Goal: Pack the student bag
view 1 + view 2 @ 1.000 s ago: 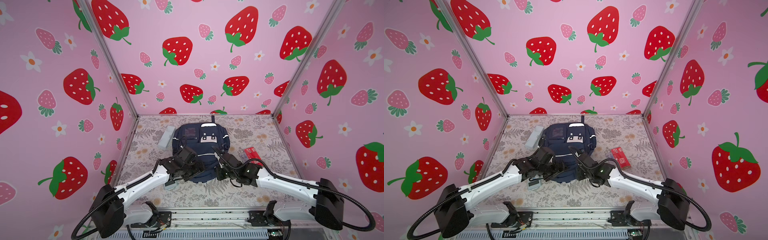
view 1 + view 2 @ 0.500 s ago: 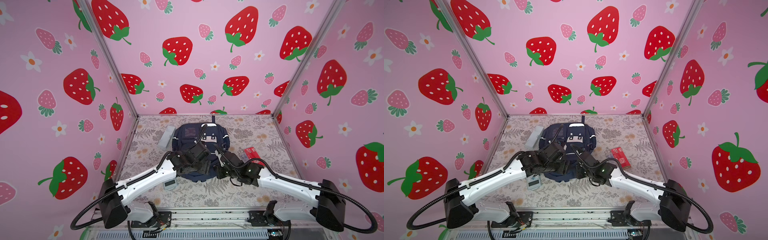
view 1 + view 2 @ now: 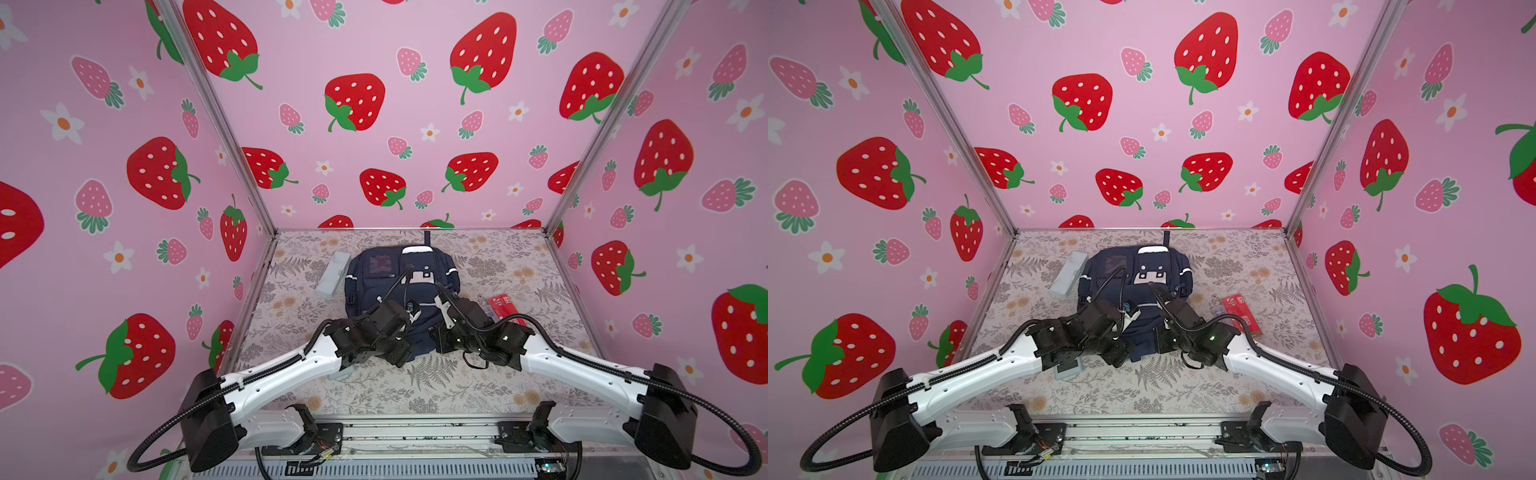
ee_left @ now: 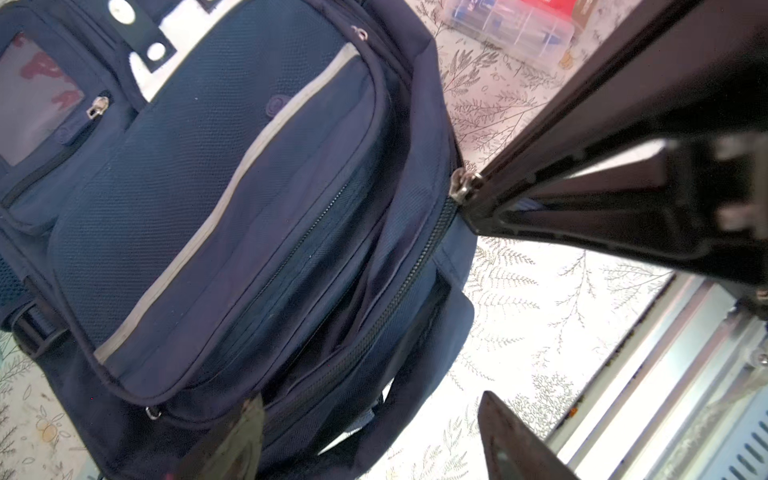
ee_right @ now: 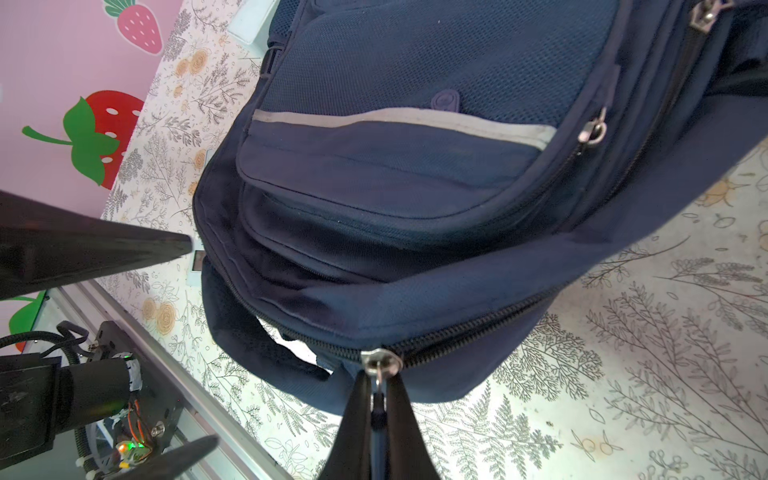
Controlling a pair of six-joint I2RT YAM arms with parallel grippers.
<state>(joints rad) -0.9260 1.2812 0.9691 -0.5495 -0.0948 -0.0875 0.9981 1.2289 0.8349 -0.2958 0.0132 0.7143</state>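
Observation:
The student bag, a navy backpack with silver stripes, lies front side up in the middle of the table in both top views. My right gripper is shut on the pull of the main zipper slider at the bag's near end. That same grip shows in the left wrist view at the zipper slider. My left gripper stands open over the bag's near edge, one finger above the fabric and the other above the table. In both top views the left gripper and right gripper sit close together.
A pale blue pencil case lies left of the bag. A red packet and a clear plastic box lie to its right. A small grey device sits under the left arm. Pink walls close three sides.
My left gripper has turned and risen a little, staying at the bag's near end beside the right gripper. The right gripper has stayed shut on the zipper pull.

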